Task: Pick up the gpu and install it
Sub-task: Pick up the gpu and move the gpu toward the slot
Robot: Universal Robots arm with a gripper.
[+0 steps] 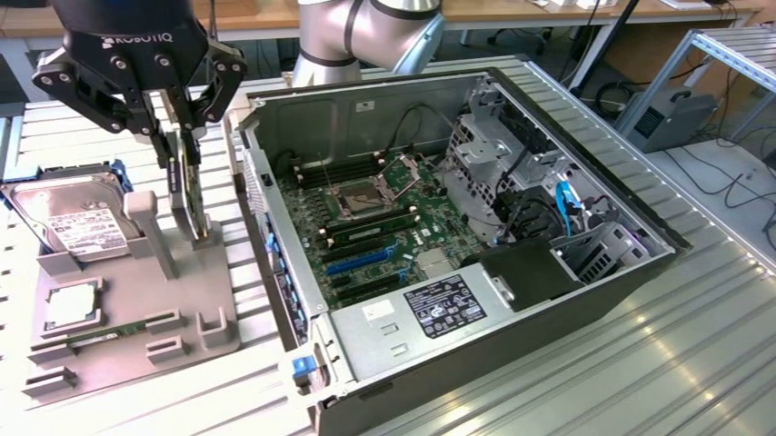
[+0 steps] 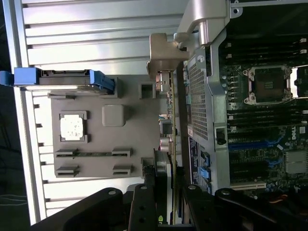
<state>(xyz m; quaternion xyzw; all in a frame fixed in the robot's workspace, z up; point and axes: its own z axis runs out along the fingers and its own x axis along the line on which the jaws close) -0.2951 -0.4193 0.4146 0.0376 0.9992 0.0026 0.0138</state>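
Pick-up step: we see the tool (image 1: 180, 150) straddling the top edge of the gpu (image 1: 191, 204), which hangs upright above the grey holder (image 1: 134, 300) at the exterior view's left of the open case (image 1: 363, 100); it is clamped, and lifting calls for a straight vertical pull.

ROBOTIQ on gripper (image 1: 180, 133); likely DELL on motherboard (image 2: 262, 126); power supply sticker (image 1: 444, 307) and hard drive label (image 1: 85, 232) too small to read

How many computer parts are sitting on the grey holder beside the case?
3: the hard drive at the grey holder's far end, the processor chip and then the memory stick nearer the camera; the gpu is up in the gripper. None seems hidden.
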